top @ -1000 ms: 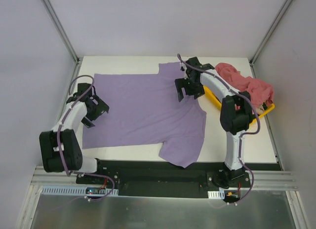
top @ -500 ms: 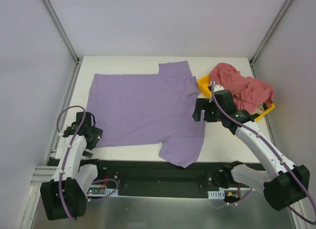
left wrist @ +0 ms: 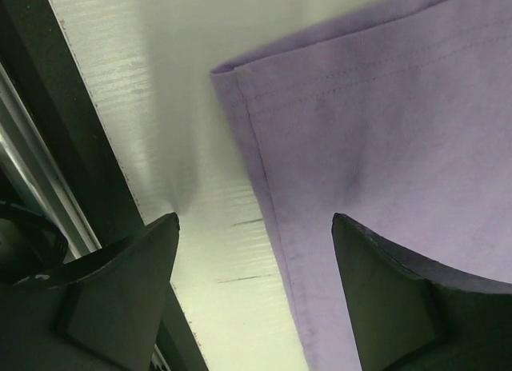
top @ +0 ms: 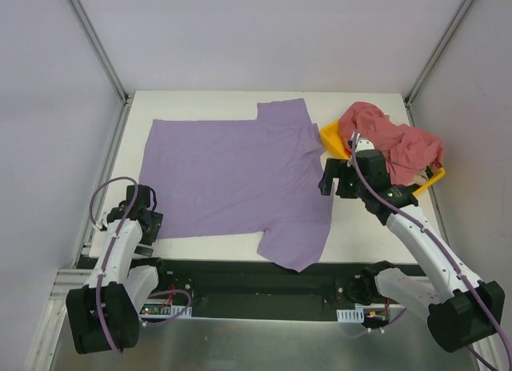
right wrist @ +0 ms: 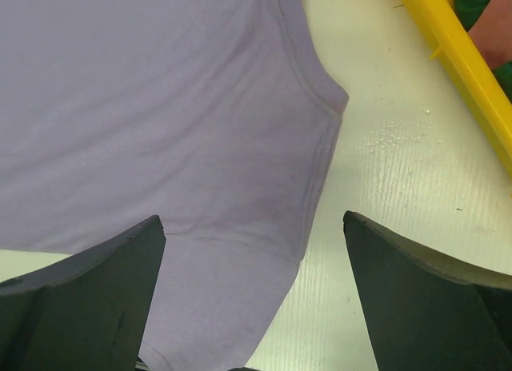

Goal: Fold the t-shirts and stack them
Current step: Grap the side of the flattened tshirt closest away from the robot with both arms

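The lavender t-shirt (top: 232, 175) lies spread flat on the white table, hem at the left, neck at the right. My left gripper (top: 149, 225) hovers open over the shirt's near-left hem corner (left wrist: 240, 75), one finger over the table and one over the cloth. My right gripper (top: 330, 179) hovers open over the shirt's collar edge (right wrist: 316, 147) by the near sleeve. Both are empty. The pink-red shirts (top: 392, 139) lie heaped in the yellow tray (top: 332, 137) at the back right.
The near sleeve (top: 294, 241) hangs to the table's front edge. A black rail (left wrist: 48, 147) runs along the front table edge beside my left gripper. The tray's yellow rim (right wrist: 460, 67) is just right of my right gripper.
Both arms have moved towards the near side of the shirt. The left gripper now sits at the near-left hem corner, the right by the collar. The shirt stays flat.
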Robot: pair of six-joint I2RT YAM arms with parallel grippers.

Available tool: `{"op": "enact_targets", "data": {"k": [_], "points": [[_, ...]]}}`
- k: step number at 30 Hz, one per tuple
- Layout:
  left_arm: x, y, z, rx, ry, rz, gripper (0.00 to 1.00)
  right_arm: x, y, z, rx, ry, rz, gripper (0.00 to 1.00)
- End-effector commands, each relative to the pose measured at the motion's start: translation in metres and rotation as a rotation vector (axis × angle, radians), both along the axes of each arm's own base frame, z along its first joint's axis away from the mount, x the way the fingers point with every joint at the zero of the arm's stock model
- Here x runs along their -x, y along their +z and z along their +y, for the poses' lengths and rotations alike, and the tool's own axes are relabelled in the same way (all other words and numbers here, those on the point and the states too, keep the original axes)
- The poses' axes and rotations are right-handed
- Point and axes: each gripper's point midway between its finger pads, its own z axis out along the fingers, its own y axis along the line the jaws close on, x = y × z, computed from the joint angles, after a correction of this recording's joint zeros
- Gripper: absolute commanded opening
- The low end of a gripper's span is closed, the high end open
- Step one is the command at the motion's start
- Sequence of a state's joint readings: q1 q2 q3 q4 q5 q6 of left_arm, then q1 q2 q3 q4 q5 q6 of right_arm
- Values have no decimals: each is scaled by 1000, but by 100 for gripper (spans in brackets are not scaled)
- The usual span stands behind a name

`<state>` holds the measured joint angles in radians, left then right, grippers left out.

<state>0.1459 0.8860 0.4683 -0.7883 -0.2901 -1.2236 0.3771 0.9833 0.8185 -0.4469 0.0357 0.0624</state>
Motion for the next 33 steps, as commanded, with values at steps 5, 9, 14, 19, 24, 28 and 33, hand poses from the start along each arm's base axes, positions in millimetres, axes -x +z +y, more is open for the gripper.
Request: {"op": "enact_targets", "data": {"k": [5, 9, 14, 19, 24, 28, 33], "points": [[-4, -19, 7, -18, 41, 50, 75, -7, 0, 2, -16, 4, -8, 96], [-11, -23, 6, -5, 27, 60, 71, -1, -5, 7, -39, 33, 14, 96], [-18, -29, 5, 6, 2, 70, 51, 7, -14, 13, -61, 66, 48, 96], [-30, -30, 6, 3, -81, 90, 19, 22, -27, 23, -85, 135, 111, 96], [-37, -32, 2, 31, -124, 108, 0, 56, -46, 32, 63, 276, 151, 99], [-36, -34, 0, 43, -134, 114, 0, 100, -65, 58, 146, 475, 194, 97], [-37, -32, -1, 46, -135, 100, 0, 135, -77, 87, 236, 649, 192, 91]]}}
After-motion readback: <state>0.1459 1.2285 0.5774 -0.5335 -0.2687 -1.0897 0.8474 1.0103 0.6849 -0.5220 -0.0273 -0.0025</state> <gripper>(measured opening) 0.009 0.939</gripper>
